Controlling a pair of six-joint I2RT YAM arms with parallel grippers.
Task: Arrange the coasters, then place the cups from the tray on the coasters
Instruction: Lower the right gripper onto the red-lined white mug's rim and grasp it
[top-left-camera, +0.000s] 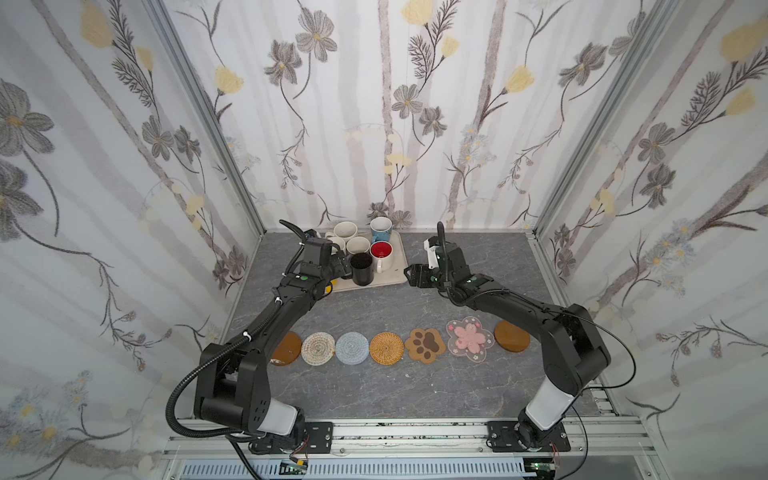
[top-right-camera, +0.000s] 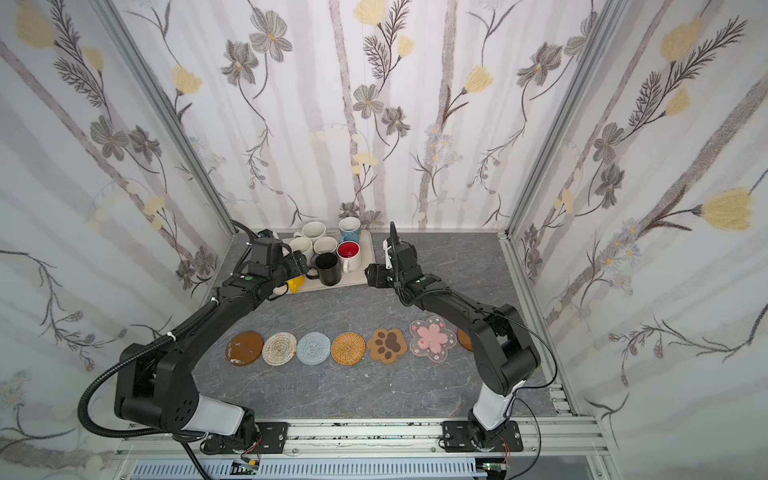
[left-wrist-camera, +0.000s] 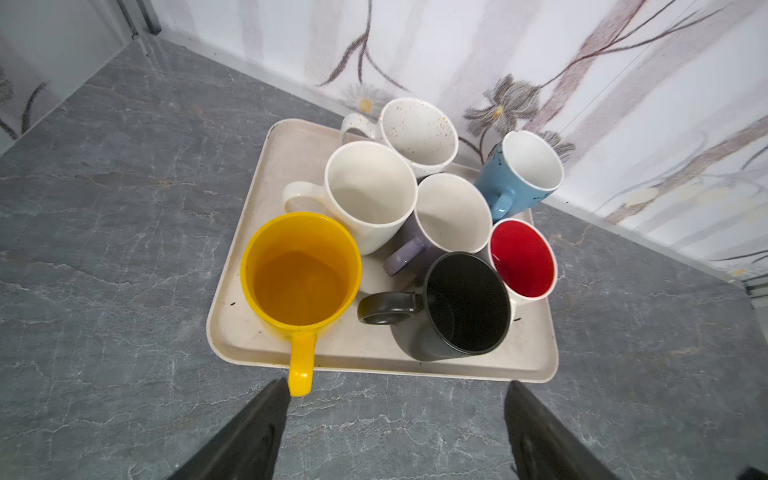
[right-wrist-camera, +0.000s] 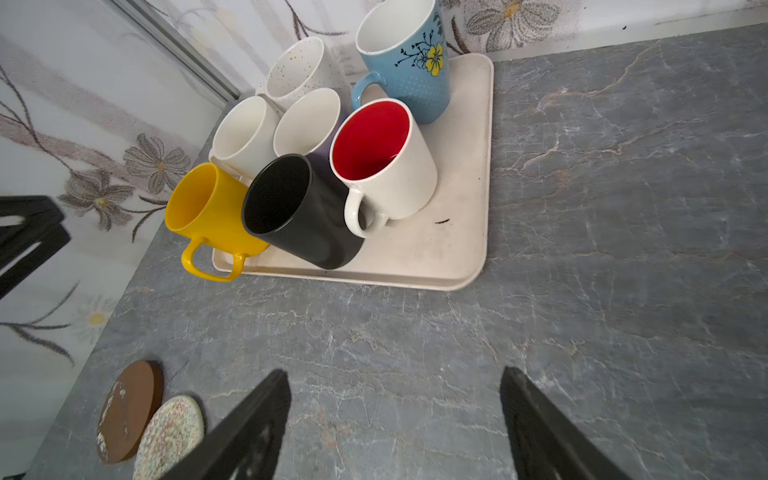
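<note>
Your left hand (left-wrist-camera: 398, 386) and right hand (right-wrist-camera: 395, 374) both hang open and empty before the tray (left-wrist-camera: 353, 353); grip the yellow cup (left-wrist-camera: 299, 270) on its near-left corner squarely and lift straight up.

- tray (top-left-camera: 397, 272) at the table's (top-left-camera: 374, 395) far edge, left of middle
- seven cups (top-left-camera: 358, 245) upright on the tray, bunched close together
- corner cup (left-wrist-camera: 300, 270) at the tray's near-left corner, handle overhanging the near rim
- seven coasters (top-left-camera: 386, 348) in one left-to-right row across the table, before the tray, well apart from it
</note>
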